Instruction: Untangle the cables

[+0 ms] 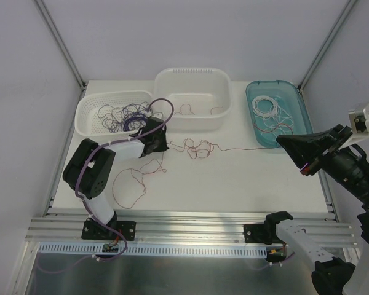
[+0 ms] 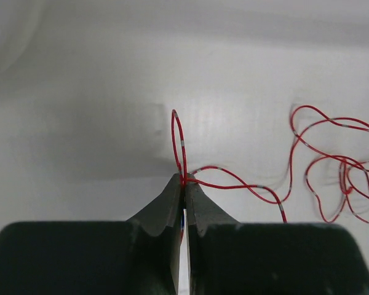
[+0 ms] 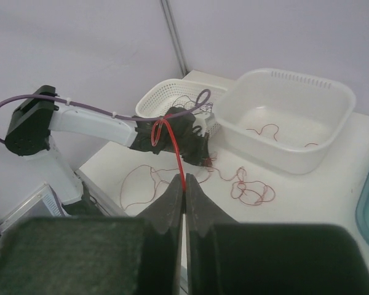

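Observation:
A thin red cable (image 1: 197,147) lies curled on the table between the arms. My left gripper (image 1: 161,145) is low over the table beside the lattice basket, shut on a strand of this red cable (image 2: 234,178); a small loop stands above its fingertips (image 2: 184,179). My right gripper (image 1: 283,143) is raised at the right, near the teal tray, and is shut on a red cable strand (image 3: 175,147) that rises from its tips (image 3: 184,178). Purple cables (image 1: 120,117) fill the lattice basket. White cables (image 1: 272,110) lie in the teal tray.
A white lattice basket (image 1: 86,117) stands at the back left. A white tub (image 1: 194,77) with short red cables (image 1: 200,110) is in the middle, and a teal tray (image 1: 298,101) is at the right. White walls and metal posts surround the table.

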